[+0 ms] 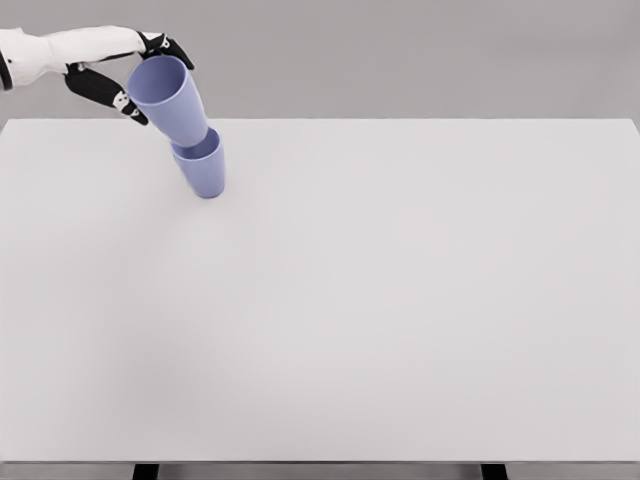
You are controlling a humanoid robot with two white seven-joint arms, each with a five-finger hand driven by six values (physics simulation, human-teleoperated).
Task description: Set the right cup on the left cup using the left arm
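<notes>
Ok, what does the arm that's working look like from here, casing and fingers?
The left arm has a smooth white casing built of rounded segments. Its left hand is darker: black fingers with pale patches at the knuckles. No cables or markings show. The right arm is out of view.

A single head view is given, looking steeply down from the near side across the whole pale grey rectangular worktop [400, 300].

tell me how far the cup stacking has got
Done: the top cup is lifted, its base in the mouth of the bottom cup. In hand: the left hand grips it, tilted. Left: seat it, straighten, release.
</notes>
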